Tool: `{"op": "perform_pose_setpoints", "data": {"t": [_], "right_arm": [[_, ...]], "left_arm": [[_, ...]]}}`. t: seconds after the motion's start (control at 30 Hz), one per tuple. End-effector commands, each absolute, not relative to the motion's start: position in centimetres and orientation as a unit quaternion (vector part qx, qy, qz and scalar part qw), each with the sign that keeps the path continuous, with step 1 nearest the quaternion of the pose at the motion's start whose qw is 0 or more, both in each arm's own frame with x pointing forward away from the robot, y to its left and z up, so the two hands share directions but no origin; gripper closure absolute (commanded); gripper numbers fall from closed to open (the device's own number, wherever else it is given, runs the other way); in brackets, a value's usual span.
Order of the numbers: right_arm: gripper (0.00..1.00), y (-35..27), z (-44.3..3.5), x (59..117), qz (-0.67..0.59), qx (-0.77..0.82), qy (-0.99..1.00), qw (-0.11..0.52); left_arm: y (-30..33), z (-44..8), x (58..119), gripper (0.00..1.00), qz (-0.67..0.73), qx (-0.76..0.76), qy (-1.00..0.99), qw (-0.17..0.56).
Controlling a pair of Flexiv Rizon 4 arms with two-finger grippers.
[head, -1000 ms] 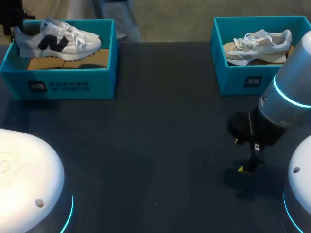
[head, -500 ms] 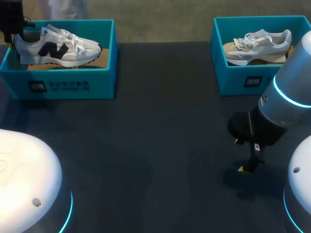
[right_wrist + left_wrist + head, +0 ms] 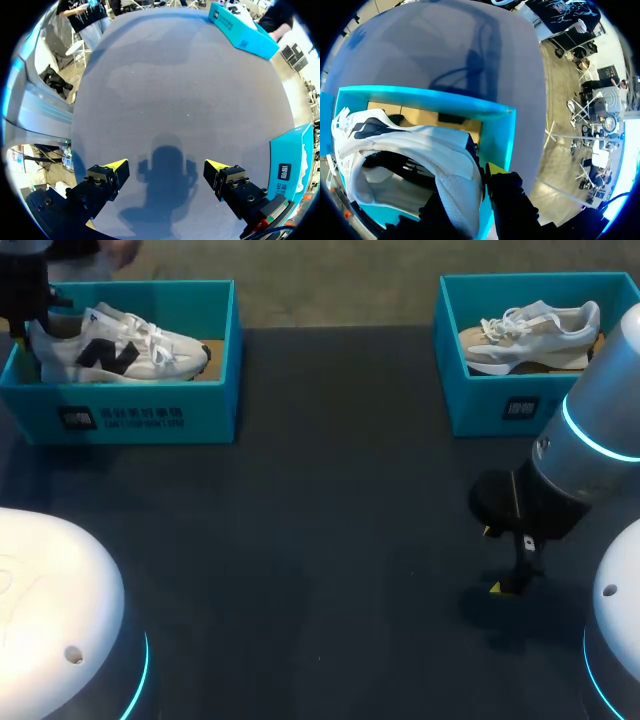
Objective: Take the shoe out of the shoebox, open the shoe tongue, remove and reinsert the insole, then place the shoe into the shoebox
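A white shoe with a black side mark (image 3: 125, 345) hangs partly inside the left teal shoebox (image 3: 130, 415), toe toward the box's right wall. My left gripper (image 3: 28, 320) stands over the box's far left corner, shut on the shoe's heel. In the left wrist view the white heel collar (image 3: 455, 185) is pinched between the fingers of that gripper (image 3: 482, 176), and the box wall (image 3: 500, 130) runs just beside it. My right gripper (image 3: 497, 560) hangs open above the bare table at the right, with nothing between its yellow tips (image 3: 166, 167).
A second teal shoebox (image 3: 500, 405) at the back right holds a beige and white shoe (image 3: 530, 330); its corner (image 3: 290, 165) shows beside the right gripper. Dark tabletop (image 3: 320, 520) spreads between the two boxes.
The left gripper has lowered the shoe from above the rim partly into the left box. The right arm has stayed still.
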State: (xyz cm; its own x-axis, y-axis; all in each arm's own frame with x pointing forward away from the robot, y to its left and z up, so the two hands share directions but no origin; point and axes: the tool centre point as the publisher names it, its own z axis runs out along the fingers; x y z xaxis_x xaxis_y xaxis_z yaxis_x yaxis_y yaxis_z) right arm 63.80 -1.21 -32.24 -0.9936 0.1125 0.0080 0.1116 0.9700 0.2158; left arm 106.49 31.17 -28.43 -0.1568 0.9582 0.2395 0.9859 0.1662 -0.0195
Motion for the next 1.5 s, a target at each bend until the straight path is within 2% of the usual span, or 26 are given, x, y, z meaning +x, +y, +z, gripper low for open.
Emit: {"op": "perform_pose_setpoints", "data": {"t": [0.03, 1.5], "right_arm": [[0.00, -1.2, -32.3, 63.6, 0.109, 0.057, 0.992, 0.004], [0.00, -1.2, -32.3, 63.6, 0.109, 0.057, 0.992, 0.004]], "left_arm": [[31.3, -28.5, 106.1, 1.00, -0.071, -0.643, -0.757, 0.096], [30.0, -35.6, 106.1, 1.00, -0.063, -0.652, -0.746, 0.119]]}}
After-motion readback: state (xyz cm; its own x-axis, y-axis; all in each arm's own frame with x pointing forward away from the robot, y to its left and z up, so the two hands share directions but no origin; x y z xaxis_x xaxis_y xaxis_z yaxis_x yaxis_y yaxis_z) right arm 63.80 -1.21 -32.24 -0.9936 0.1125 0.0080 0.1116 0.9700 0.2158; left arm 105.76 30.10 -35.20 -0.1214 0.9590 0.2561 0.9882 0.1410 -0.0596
